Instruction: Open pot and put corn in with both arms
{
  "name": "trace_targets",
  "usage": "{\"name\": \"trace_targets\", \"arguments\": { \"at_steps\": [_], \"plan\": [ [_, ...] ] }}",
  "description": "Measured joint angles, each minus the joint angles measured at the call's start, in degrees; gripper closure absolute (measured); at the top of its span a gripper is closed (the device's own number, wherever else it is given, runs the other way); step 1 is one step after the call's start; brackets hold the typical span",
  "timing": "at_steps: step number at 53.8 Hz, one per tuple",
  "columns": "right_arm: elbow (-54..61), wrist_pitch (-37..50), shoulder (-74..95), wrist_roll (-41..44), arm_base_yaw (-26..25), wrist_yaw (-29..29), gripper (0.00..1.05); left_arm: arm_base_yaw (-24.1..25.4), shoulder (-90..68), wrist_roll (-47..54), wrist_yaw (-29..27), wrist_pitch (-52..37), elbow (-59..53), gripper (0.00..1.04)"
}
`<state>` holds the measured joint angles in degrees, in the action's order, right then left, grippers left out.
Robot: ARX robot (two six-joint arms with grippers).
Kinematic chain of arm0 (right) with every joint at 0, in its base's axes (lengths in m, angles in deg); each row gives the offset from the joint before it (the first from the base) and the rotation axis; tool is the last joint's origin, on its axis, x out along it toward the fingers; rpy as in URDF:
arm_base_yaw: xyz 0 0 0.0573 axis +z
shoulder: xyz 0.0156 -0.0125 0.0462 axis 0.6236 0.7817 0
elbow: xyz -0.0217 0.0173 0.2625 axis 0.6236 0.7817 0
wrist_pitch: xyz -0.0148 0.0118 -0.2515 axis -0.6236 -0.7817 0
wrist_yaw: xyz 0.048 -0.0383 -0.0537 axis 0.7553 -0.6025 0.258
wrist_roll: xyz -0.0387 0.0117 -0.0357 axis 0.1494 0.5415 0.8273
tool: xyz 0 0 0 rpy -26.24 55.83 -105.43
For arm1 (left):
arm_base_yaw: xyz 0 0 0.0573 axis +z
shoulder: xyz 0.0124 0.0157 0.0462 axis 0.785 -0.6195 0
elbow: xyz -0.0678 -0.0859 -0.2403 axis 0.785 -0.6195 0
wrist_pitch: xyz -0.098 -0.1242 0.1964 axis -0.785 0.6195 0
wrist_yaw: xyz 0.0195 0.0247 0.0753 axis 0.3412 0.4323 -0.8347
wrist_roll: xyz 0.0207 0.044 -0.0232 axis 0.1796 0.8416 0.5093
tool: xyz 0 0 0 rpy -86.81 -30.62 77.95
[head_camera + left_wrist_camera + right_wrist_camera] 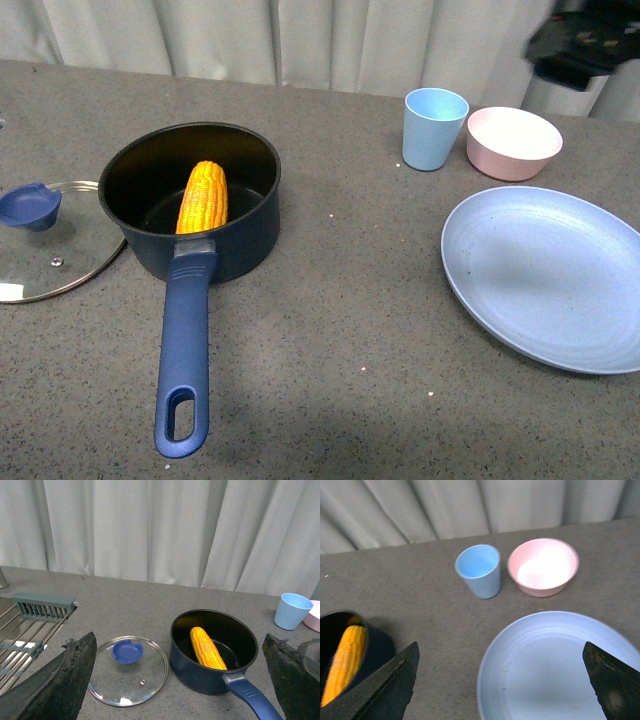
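judging near to far, task looks basically done: pot (190, 200) sits open w/ its long blue handle toward the robot, corn cob (202, 198) leaning inside it, glass lid (55, 240) flat on the counter just beside the pot on its left. left gripper (175, 680) and right gripper (500, 680) both w/ jaws spread wide, holding nothing. farther back: blue plate (550, 275), light blue cup (434, 127), pink bowl (513, 142); nothing obvious left but pulling the arms clear.

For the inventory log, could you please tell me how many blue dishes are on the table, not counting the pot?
2: the light blue cup stands beside the pink bowl, and the blue plate lies in front of them, on the robot's right.
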<state>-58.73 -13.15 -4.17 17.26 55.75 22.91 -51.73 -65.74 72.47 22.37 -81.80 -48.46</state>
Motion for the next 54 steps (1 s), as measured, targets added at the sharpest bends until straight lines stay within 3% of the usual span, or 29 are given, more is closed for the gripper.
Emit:
{"name": "trace_targets", "arguments": {
  "at_steps": [12, 16, 19, 27, 30, 36, 43, 54],
  "plan": [
    [15.02, 4.48, -19.19, 13.70, -7.78, -1.64, 0.11, 0.00, 0.00, -0.02, -0.02, 0.00, 0.00, 0.06],
    [21.75, 18.99, -21.49, 16.41, -9.33, 0.57, 0.24, 0.00, 0.00, -0.02, 0.00, 0.00, 0.00, 0.06],
    [25.07, 24.65, -24.00, 17.70, -10.32, 1.33, 0.37, 0.00, -0.02, 0.00, 0.00, 0.00, 0.00, 0.06],
    [28.59, 22.60, -30.60, 18.64, -12.15, 3.34, 0.69, 0.00, 0.00, -0.02, -0.02, 0.00, 0.00, 0.06],
    [29.68, 20.87, -33.14, 18.86, -15.04, 7.52, 0.81, 0.00, 0.00, -0.02, 0.00, 0.00, 0.00, 0.06],
    [30.91, 18.03, -37.64, 18.88, -17.00, 7.76, 1.03, 0.00, 0.00, -0.02, 0.00, 0.00, 0.00, 0.06],
    [33.64, 18.99, -39.82, 19.04, -17.03, 7.93, 1.04, 0.00, 0.00, -0.02, 0.00, 0.00, 0.00, 0.06],
    [34.32, 12.17, -47.21, 19.06, -17.03, 8.07, 1.04, 0.00, 0.00, -0.02, 0.00, 0.00, 0.00, 0.06]
  ]
}}
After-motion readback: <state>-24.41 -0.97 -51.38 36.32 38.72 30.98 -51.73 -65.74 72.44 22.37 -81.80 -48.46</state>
